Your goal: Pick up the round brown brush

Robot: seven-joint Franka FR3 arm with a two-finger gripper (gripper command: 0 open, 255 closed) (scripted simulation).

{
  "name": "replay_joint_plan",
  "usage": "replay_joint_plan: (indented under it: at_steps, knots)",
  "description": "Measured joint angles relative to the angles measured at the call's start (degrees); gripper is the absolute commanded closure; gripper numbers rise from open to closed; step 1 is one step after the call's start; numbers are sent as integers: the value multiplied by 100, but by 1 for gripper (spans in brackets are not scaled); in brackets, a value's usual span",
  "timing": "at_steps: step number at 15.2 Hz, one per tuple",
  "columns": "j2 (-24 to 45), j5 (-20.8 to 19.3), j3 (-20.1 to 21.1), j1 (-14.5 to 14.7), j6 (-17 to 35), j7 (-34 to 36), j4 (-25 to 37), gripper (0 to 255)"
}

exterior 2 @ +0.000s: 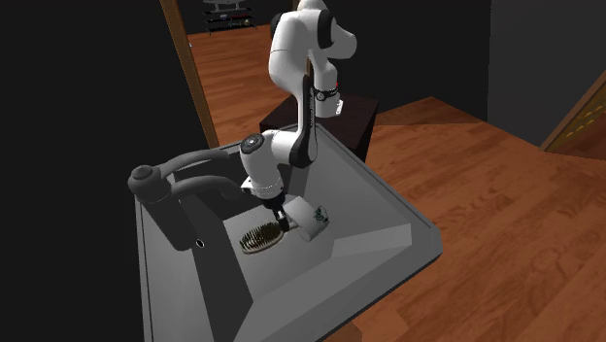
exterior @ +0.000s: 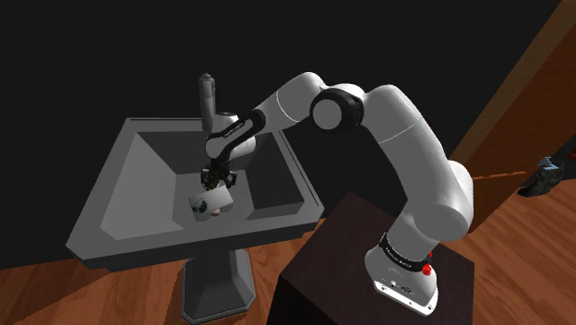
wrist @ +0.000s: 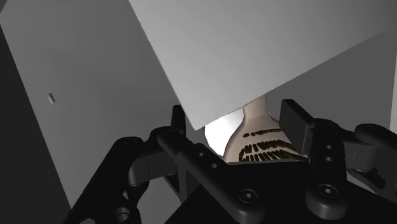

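Grey sink (exterior: 111,217), shoulder view: my pincer (exterior: 219,177) hangs low in the basin, just in front of the faucet (exterior: 207,97). A small white box (exterior: 210,199) lies a little farther from the faucet, under my fingers. The sink stands on a pedestal over a brown plank floor (exterior: 517,240), and the wall behind the faucet is nearly black.

Second exterior view: the brush (exterior 2: 260,237) lies bristles-up on the basin bottom, near the faucet's foot, its handle pointing away from the faucet. My pincer stands over that handle end. The white box sits just beyond it, farther again from the faucet. Warm wooden boards run off behind the sink.

Wrist view: my fingers (wrist: 296,124) are spread, one on each side of the brush's pale neck where it widens into rows of dark bristles. I see neither finger touching it, so nothing is pinched.

What could go wrong, as I judge it: the neck is narrow and rounded, so closing there may squeeze it out sideways. Once lifted, the heavier head may swing down. The white box lies so close that a finger may catch or shove it, and the smooth basin bottom would let a nudged brush skid toward the faucet.
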Motion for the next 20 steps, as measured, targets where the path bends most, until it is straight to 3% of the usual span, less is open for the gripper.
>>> replay_joint_plan:
  at_steps: [7,20]
  knots:
    - [-81,0,25,13,-6,12,30,255]
    - [-758,-22,-20,-39,-614,110,-320,255]
